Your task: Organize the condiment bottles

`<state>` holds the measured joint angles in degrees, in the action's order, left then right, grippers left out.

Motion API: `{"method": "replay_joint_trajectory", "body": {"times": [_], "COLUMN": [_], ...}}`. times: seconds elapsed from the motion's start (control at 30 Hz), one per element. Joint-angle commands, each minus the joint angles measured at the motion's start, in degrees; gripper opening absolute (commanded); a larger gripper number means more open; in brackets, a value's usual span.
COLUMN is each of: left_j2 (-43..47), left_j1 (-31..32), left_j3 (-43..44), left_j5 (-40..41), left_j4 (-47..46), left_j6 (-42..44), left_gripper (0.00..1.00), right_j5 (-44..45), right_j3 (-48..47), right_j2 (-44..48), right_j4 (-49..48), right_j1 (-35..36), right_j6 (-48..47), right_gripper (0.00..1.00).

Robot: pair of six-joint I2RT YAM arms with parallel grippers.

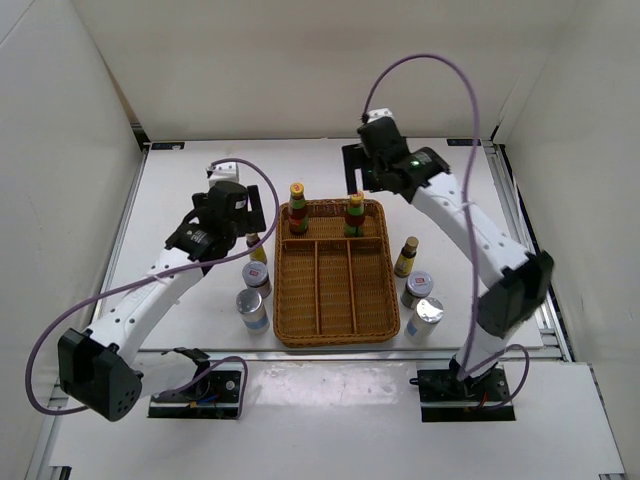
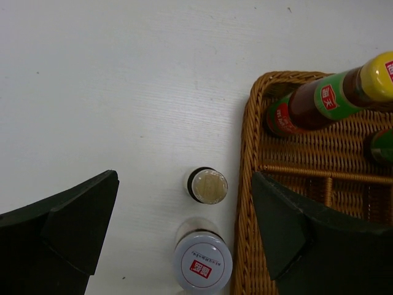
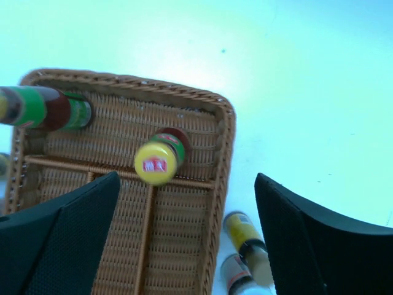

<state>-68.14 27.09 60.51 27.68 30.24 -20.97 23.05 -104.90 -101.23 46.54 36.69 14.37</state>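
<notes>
- The left gripper has matte black, wedge-shaped fingers. Its jaws stand wide apart and hold nothing. It hangs over the smooth white table, just left of the tray.
- The left brown bottle is small and round, of dark glass with a flat, pale yellow cap. It stands upright on the table, just beside the tray's left rim and under the gap between the left jaws.
- The near left jar is taller than the far left jar, with a plain silver lid; the far one is squat, with a round silver lid carrying a red mark. They stand upright in a line with the brown bottle, along the tray's left side.
- The wicker tray is a rounded rectangle of woven brown cane. It has one crosswise compartment at the far end and three long ones.
- The left tall bottle and the right tall bottle are slim, with green necks, red labels and yellow caps. Both stand upright in the crosswise compartment, one in its left corner and one right of its middle.
- The right gripper has black fingers, one with a fine mesh texture. Its jaws are spread wide above the right tall bottle and touch nothing.
- The right brown bottle and two silver-lidded right jars stand on the table, just right of the tray.
</notes>
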Motion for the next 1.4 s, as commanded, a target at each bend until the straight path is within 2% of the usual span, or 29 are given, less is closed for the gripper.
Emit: {"method": "replay_joint_trajectory", "body": {"times": [0.0, 0.17, 0.43, 0.6, 0.7, 0.8, 0.83, 0.97, 1.13, 1.37], "left_j2": [0.20, -3.13, -7.35, -9.46, -10.78, -10.79, -10.79, -10.79, -8.94, -6.39], "left_j1": [-0.72, -1.25, -2.39, -2.39, -2.39, -2.39, -2.39, -2.39, -2.39, -2.39], "left_j3": [-1.88, -1.89, -1.89, -1.36, -0.22, 0.39, 0.40, 0.92, 4.52, 11.29], "left_j5": [-6.22, -7.29, -9.14, -9.14, -9.14, -9.14, -9.66, -9.66, -9.14, -9.14], "left_j4": [0.35, 0.35, 0.35, 0.35, 0.35, 0.35, 0.35, 0.35, 2.01, 4.29], "left_j6": [-2.06, -3.19, -3.73, -4.25, -4.25, -4.25, -4.25, -3.73, -2.59, -0.83], "left_gripper": [1.00, 0.99, 0.82, 0.75, 0.61, 0.50, 0.42, 0.29, 0.22, 0.11], "right_j5": [3.06, 2.53, -5.46, -8.63, -10.56, -12.05, -12.06, -14.35, -17.95, -18.48], "right_j3": [2.85, 9.97, 19.38, 23.24, 24.39, 24.92, 25.53, 26.77, 28.34, 29.05], "right_j2": [9.80, 15.18, 16.94, 17.56, 16.94, 15.72, 15.71, 15.19, 14.66, 15.71], "right_j4": [-1.02, -1.02, -1.02, -2.86, -2.86, -2.86, -2.86, -3.38, -3.39, -3.39], "right_j1": [-1.70, -4.16, -10.58, -12.69, -13.84, -14.88, -14.89, -15.94, -15.94, -15.94], "right_j6": [-0.66, -0.04, 2.24, 2.24, 2.24, 2.24, 2.24, 2.24, 2.24, 2.25], "right_gripper": [0.94, 0.97, 0.91, 0.89, 0.85, 0.84, 0.84, 0.79, 0.75, 0.74]}}
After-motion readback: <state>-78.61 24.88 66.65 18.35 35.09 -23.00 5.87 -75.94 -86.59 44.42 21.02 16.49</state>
